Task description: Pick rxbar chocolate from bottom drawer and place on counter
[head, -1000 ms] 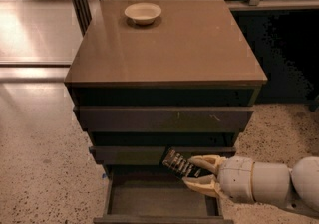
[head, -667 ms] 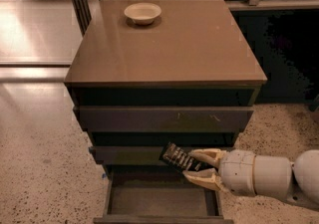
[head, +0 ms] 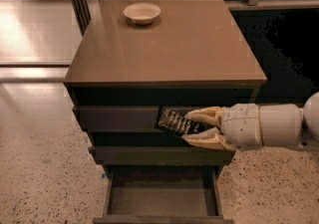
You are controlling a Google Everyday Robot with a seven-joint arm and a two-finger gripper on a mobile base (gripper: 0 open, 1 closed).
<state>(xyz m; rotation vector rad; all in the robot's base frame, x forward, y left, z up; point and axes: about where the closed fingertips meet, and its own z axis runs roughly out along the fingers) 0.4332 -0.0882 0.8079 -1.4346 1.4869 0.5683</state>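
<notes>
hand (head: 193, 128) clamping rxbar chocolate (head: 173, 121), above open bottom drawer (head: 162, 200)

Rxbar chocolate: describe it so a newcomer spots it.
Below the tan counter, before the upper drawers, the end effector extends from the right, shut on the rxbar chocolate. It is the only small flat black wrapper with white markings.
</notes>
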